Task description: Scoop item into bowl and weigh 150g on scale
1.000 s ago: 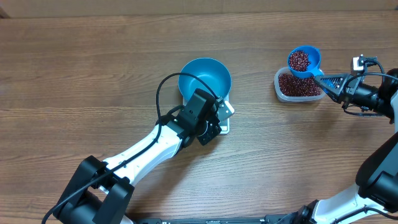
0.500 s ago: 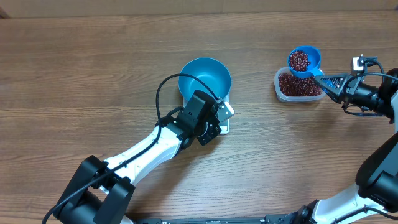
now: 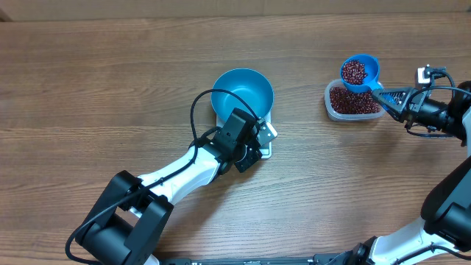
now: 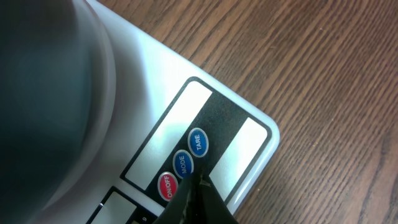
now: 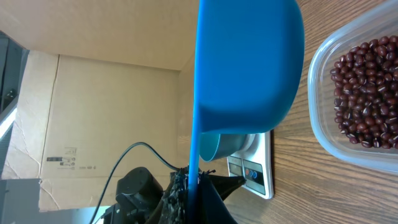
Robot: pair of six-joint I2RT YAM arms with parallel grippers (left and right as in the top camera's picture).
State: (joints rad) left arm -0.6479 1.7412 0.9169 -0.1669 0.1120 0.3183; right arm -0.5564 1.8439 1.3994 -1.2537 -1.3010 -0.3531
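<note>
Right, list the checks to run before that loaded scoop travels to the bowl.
1. Right gripper shut on the scoop: ok.
2. Beans loaded in scoop: ok.
3. Bowl seated on scale: ok.
4. Bowl empty: ok.
5. Left gripper clear of the scale's buttons: not ok, its shut tip is right at the MODE button.
6. Scale zeroed: cannot tell, no reading legible.

The table (image 3: 110,88) looks like matt brown wood grain. The bowl (image 3: 242,90) and scoop (image 3: 360,71) are smooth blue plastic, the scale (image 4: 155,81) glossy white plastic, the tub (image 5: 316,118) clear plastic, and the beans (image 5: 364,93) faintly shiny.
</note>
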